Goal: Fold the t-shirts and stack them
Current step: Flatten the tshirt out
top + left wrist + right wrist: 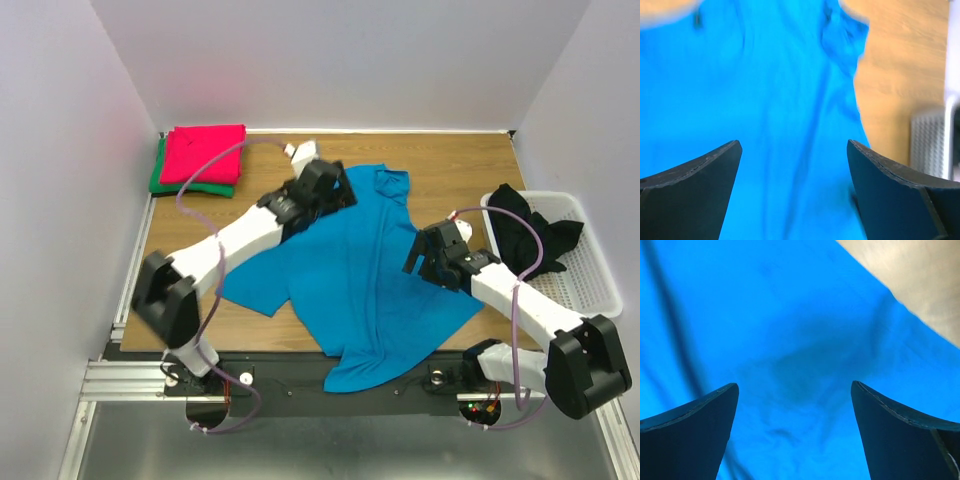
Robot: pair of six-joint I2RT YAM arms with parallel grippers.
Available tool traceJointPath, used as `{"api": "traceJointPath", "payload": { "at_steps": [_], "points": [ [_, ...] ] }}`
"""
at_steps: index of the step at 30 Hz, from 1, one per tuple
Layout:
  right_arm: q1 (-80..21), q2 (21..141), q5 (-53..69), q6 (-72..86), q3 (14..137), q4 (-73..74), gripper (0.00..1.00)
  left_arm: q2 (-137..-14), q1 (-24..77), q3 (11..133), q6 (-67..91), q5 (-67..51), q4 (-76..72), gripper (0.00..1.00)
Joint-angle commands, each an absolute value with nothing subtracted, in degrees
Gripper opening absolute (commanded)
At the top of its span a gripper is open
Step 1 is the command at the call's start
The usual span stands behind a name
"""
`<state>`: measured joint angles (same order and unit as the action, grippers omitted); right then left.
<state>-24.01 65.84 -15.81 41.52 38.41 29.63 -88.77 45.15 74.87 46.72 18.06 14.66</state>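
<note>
Currently, the blue shirt (360, 270) lies spread out at the centre of the desk (470, 165). The left pincer (793, 145) and right pincer (794, 385) are positioned over it, jaws spread, gripping nothing. The folded red shirt (208, 152) rests on the green shirt (160, 181) at the far-left corner.

The blue t-shirt (350, 270) lies unfolded and spread flat across the middle of the table (460, 160). It is lightly creased, with long soft wrinkles running through the cloth. One sleeve juts out to the left, and its near end drapes over the table's near edge. Well apart from it, in the far left corner, the pinkish-red t-shirt (205, 153) sits folded into a neat rectangle on top of the folded green t-shirt (158, 178). Only the left and near edges of the green one show.
</note>
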Motion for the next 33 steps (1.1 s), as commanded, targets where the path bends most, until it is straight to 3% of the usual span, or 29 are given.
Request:
{"api": "traceJointPath", "payload": {
  "at_steps": [1, 8, 20, 26, 33],
  "points": [
    [-23.7, 65.6, -17.7, 45.5, 35.8, 30.7, 1.0, -103.7, 40.6, 92.1, 28.0, 17.5, 12.6, 0.98],
    [-22.9, 71.2, -19.5, 48.3, 36.0, 30.8, 1.0, -125.8, 36.2, 114.8, 20.7, 12.7, 22.5, 0.98],
    [-20.7, 79.8, -22.3, 44.7, 40.3, 29.3, 1.0, -135.8, 30.8, 113.4, 22.5, 6.9, 21.9, 0.98],
    [-17.3, 88.2, -20.7, 40.1, 45.6, 27.2, 1.0, -131.8, 25.8, 103.5, 28.1, 6.1, 21.0, 0.96],
    [-16.2, 101.2, -17.8, 29.9, 60.2, 24.6, 1.0, -117.3, 24.0, 77.5, 36.5, 10.3, 14.6, 0.96]
  ]
}}
